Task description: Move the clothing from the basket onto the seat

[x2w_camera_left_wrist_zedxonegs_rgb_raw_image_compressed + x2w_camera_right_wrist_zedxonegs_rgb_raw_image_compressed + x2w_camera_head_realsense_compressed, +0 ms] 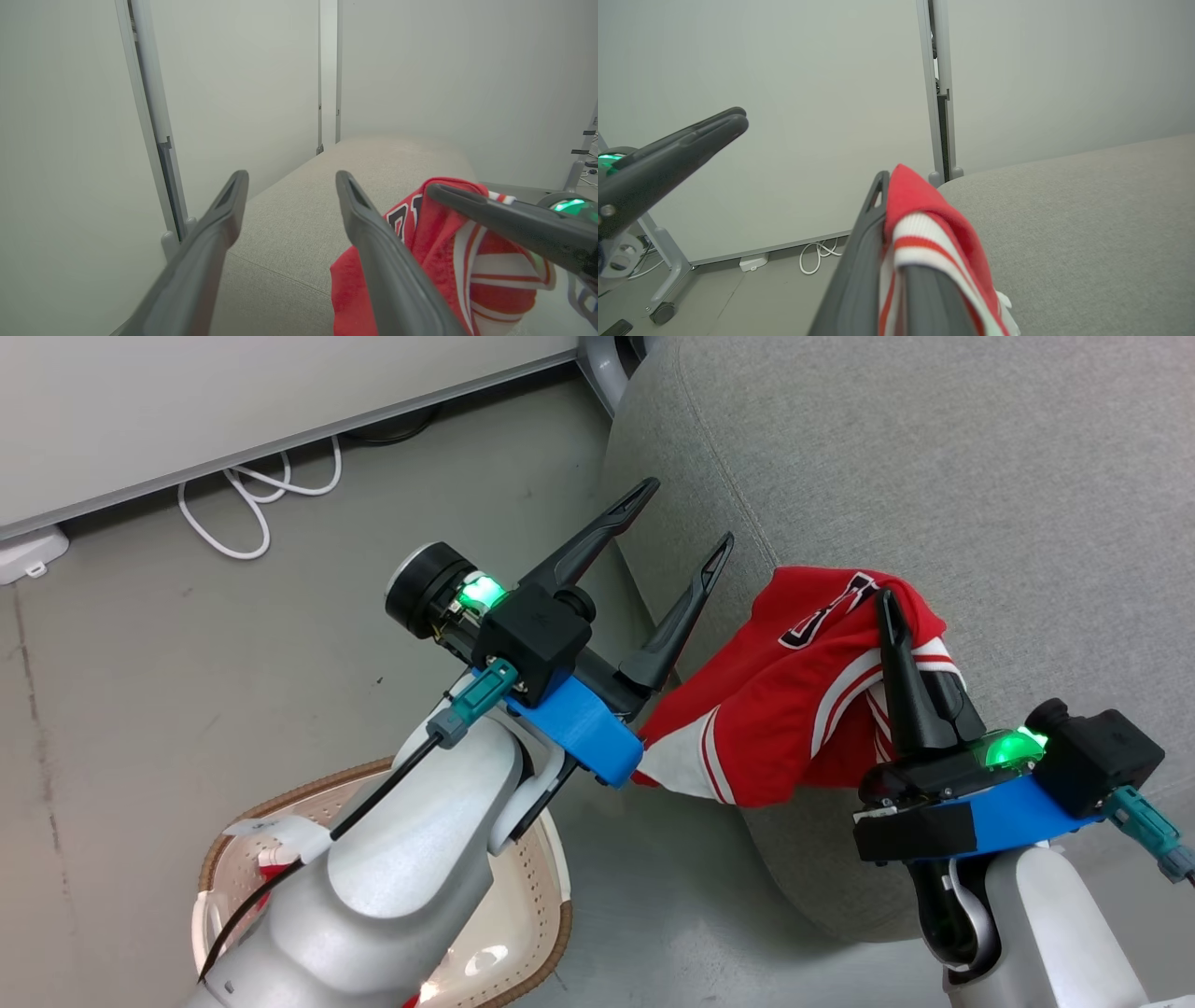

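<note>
Looking down, we see the large grey fabric sofa (934,457) with the red, white-striped garment (784,709) at its rounded edge, long axis slanting from its white-panelled end at lower left up to its lettered end. Our right gripper (883,603) is clamped on its striped trim; our left gripper (686,513) gapes empty beside it.

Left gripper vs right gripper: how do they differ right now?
Left gripper is open, jaws spread wide; right gripper is shut. Left gripper holds nothing; right gripper pinches the red garment, which drapes over the sofa edge. Shared: same dark two-finger build, both aimed toward the sofa.
</note>
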